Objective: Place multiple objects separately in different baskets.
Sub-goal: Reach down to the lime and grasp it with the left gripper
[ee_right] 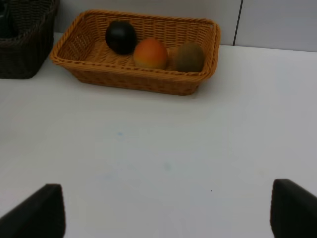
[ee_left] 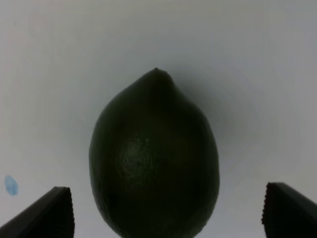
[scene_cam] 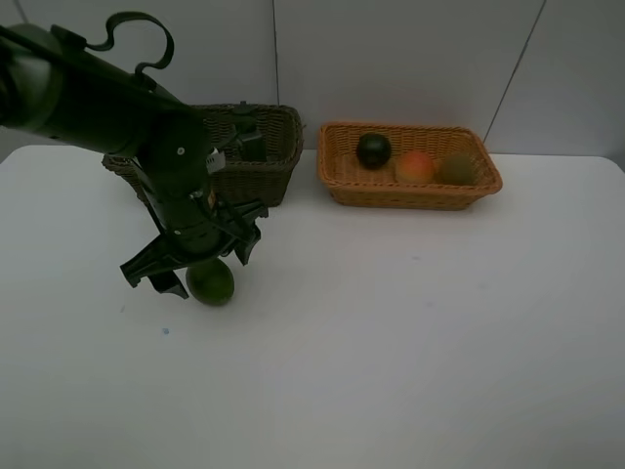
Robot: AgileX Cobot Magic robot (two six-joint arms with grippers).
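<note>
A round green fruit [scene_cam: 213, 285] [ee_left: 154, 158] lies on the white table. My left gripper [scene_cam: 205, 269] [ee_left: 168, 213] hangs open just above it, one fingertip on each side and neither touching it. The light orange basket [scene_cam: 337, 181] [ee_right: 124, 82] holds a dark mangosteen [scene_cam: 373, 149] [ee_right: 121, 36], an orange-red peach [scene_cam: 415, 167] [ee_right: 150, 53] and a brown kiwi [scene_cam: 455, 168] [ee_right: 189, 57]. The dark basket [scene_cam: 264, 181] [ee_right: 22, 54] stands to its left with dark items inside, partly hidden by my left arm. My right gripper [ee_right: 166, 210] is open over bare table, outside the exterior high view.
A small blue spot [scene_cam: 166, 331] [ee_left: 11, 185] marks the table near the fruit. A white wall rises right behind both baskets. The table's far edge runs along the baskets' line.
</note>
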